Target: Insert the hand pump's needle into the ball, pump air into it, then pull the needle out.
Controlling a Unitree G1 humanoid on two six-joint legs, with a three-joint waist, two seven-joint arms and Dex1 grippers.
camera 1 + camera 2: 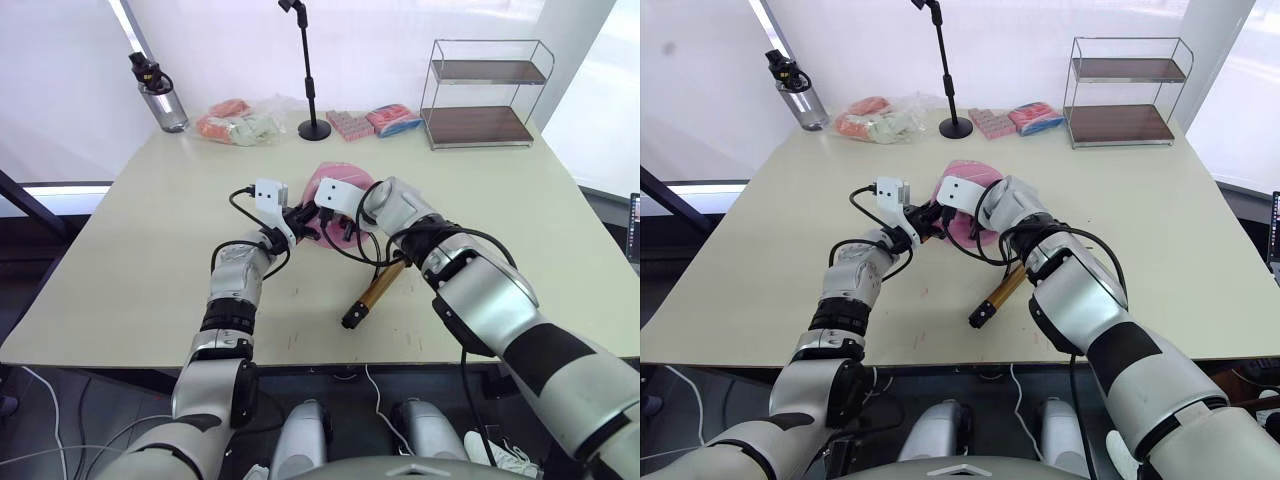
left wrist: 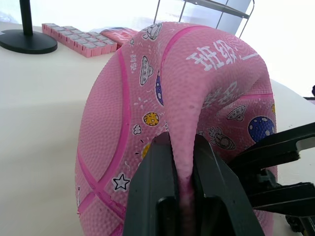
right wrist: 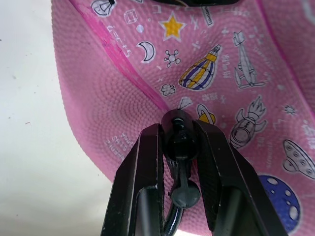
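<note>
Needle fitting presented to the flattened ball, mid-table.

The left gripper (image 2: pixel 183 189) is clamped on a pinched fold of the ball (image 2: pixel 197 98), which holds the limp pink skin upright and steady so the valve side faces the other arm. The right gripper (image 3: pixel 179 147) is closed around the black fitting of the needle (image 3: pixel 179 140), its tip pressed against the rubber; whether the pin has entered the valve cannot be seen, as the fitting hides it. The hand pump (image 1: pixel 375 291) lies on the table (image 1: pixel 150 250) just beside the right arm, its hose looping up to the fitting. At the far edge, the wire shelf (image 1: pixel 487 92) appears to carry nothing.
</note>
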